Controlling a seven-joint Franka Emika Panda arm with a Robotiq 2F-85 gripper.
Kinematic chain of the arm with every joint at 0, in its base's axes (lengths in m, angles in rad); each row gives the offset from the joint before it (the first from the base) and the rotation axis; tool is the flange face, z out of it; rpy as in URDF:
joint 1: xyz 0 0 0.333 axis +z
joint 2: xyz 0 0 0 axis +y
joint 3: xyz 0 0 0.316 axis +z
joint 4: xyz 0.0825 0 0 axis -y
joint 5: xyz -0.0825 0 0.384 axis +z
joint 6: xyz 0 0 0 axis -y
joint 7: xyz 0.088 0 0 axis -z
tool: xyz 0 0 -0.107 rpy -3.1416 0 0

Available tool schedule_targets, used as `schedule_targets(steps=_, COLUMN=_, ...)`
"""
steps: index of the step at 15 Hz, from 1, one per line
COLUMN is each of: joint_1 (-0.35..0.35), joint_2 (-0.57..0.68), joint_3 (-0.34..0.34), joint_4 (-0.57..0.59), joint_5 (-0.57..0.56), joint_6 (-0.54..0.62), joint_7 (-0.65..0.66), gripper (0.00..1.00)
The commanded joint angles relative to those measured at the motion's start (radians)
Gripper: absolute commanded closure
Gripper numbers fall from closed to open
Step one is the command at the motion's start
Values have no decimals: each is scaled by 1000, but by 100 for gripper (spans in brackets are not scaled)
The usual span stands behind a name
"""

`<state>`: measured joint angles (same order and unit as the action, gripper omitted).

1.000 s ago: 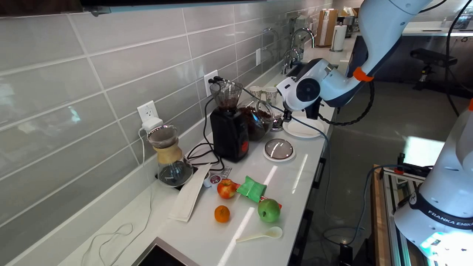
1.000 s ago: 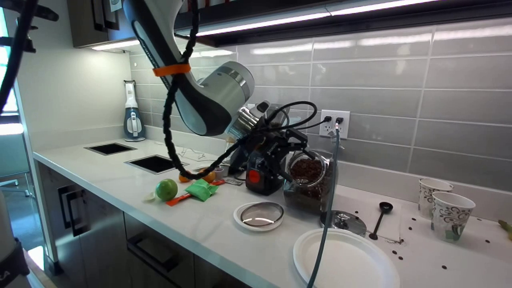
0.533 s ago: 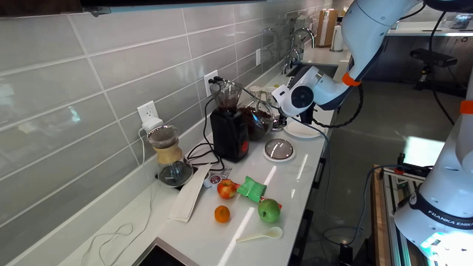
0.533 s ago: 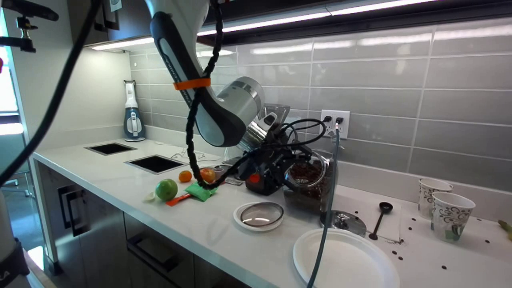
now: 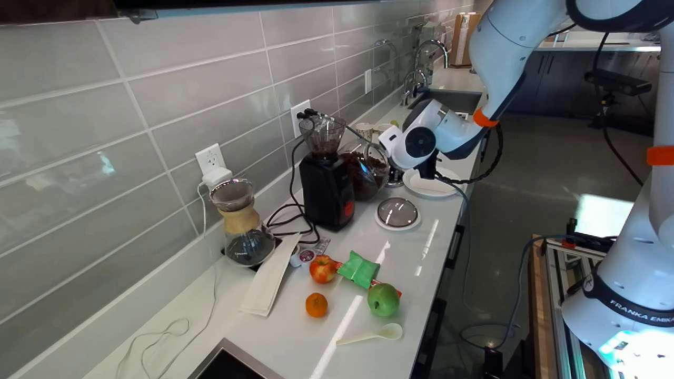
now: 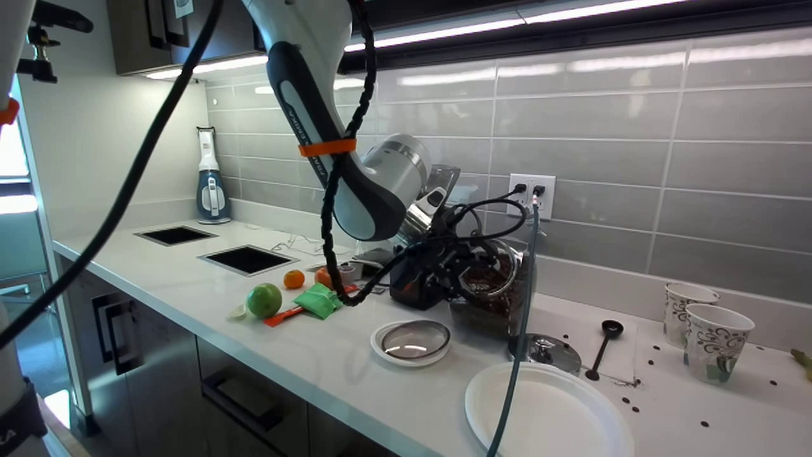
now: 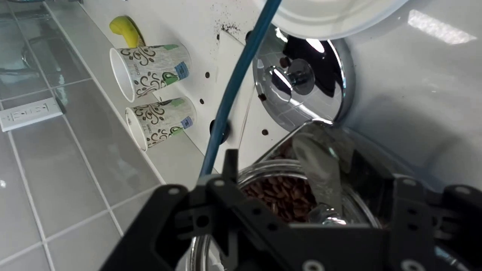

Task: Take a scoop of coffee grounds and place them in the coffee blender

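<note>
All left to do, it seems: take the scoop (image 6: pixel 601 353), fill it, tip it into the coffee blender (image 5: pixel 325 189).
Slim, black and round-headed, the scoop lies untaken on the tabletop (image 6: pixel 393 387), right of the bean jar (image 6: pixel 485 319) in an exterior view; the fingers (image 7: pixel 230 165) stand apart at the jar's mouth, contact unclear.

Ctr (image 5: pixel 295 342): rnd grn fruit (image 5: pixel 383 300), orange (image 5: pixel 316 305), red-yel apple (image 5: pixel 323 269), grn pkt (image 5: pixel 359 269); 2 ptnd ppr cups (image 6: pixel 717 346), adj.; wht plate (image 6: pixel 558 412); hand vac (image 6: pixel 212 181), upright; carafe (image 5: pixel 248 245) w/ tan collar (image 5: pixel 240 220).
</note>
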<state>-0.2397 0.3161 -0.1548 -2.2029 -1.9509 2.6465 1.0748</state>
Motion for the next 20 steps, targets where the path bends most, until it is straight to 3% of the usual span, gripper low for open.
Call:
schedule_targets(steps=1, joint_1=-8, joint_2=43, joint_3=4, joint_4=39, joint_5=-17, joint_6=35, joint_7=-9, gripper=26)
schedule_targets(steps=7, joint_1=-2, joint_2=48, joint_3=7, joint_4=37, joint_5=16, joint_6=29, joint_7=-69, gripper=24)
schedule_targets(steps=20, joint_1=2, joint_2=16, joint_3=38, joint_4=3, joint_5=257, joint_6=-35, joint_7=-332, gripper=25)
